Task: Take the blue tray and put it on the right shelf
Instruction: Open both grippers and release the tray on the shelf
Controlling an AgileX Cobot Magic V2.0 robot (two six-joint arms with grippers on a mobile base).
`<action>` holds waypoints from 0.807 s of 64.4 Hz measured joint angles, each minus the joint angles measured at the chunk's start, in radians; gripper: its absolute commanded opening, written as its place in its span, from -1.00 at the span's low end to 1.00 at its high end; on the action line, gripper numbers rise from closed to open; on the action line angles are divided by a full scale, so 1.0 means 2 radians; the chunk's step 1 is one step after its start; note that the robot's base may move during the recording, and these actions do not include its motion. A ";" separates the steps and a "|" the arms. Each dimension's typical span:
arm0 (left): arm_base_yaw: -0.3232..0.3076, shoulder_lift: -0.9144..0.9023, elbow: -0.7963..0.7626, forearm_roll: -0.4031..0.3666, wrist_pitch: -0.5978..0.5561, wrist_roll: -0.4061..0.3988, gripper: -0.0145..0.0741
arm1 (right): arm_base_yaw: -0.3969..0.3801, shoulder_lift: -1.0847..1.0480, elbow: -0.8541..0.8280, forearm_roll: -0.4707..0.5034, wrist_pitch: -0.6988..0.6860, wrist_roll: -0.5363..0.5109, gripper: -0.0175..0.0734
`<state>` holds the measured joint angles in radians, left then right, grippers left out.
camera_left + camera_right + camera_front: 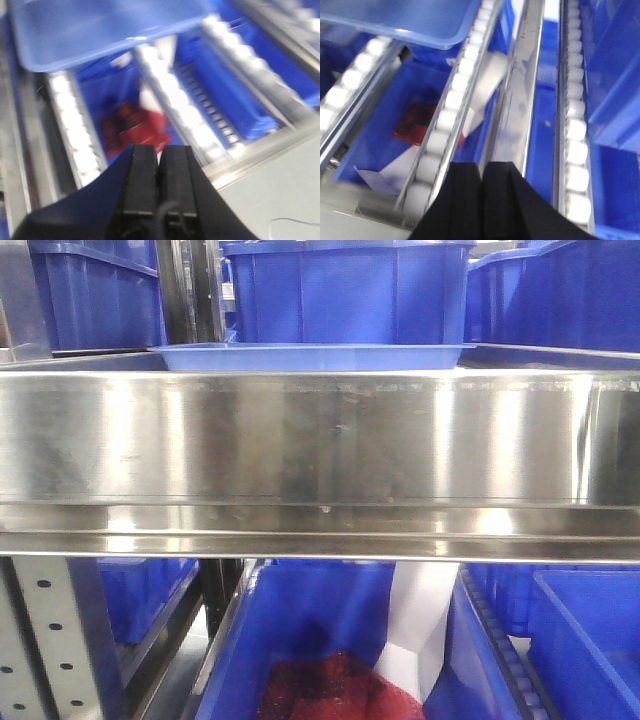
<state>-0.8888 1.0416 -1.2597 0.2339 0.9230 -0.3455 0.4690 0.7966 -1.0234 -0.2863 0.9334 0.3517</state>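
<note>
Deep blue bins (345, 290) occupy the racking above and below. Perforated steel upright (40, 640) at lower left. Roller tracks (452, 105) reflect bright overhead light.

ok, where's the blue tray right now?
On the steel shelf, front view upper centre: the blue tray sits behind the front rail, before a dark blue bin.

Shallow, glossy periwinkle-blue plastic tray (310, 357) lies flat on the shiny stainless-steel rack shelf (320, 445), behind its broad front rail, resting on roller tracks.
</note>
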 measured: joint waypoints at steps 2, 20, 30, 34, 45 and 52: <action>-0.004 -0.017 0.020 0.000 -0.012 0.000 -0.78 | 0.000 -0.027 0.024 0.002 -0.011 -0.005 -0.49; -0.017 -0.191 0.257 -0.002 -0.189 0.000 -0.78 | 0.000 -0.257 0.225 0.003 -0.111 -0.017 -0.49; -0.017 -0.237 0.332 -0.001 -0.245 0.000 -0.78 | 0.000 -0.334 0.289 0.003 -0.159 -0.018 -0.49; -0.017 -0.243 0.346 -0.001 -0.253 0.000 -0.78 | 0.000 -0.346 0.302 0.003 -0.176 -0.018 -0.49; -0.017 -0.245 0.352 -0.001 -0.260 0.000 -0.78 | 0.000 -0.351 0.310 0.003 -0.201 -0.018 -0.49; -0.017 -0.245 0.352 -0.001 -0.263 0.000 -0.78 | 0.000 -0.351 0.310 0.003 -0.202 -0.018 -0.49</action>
<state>-0.9221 0.5512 -0.5559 0.2322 0.3970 -0.3455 0.4690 0.0940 -0.4038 -0.2804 0.5287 0.3152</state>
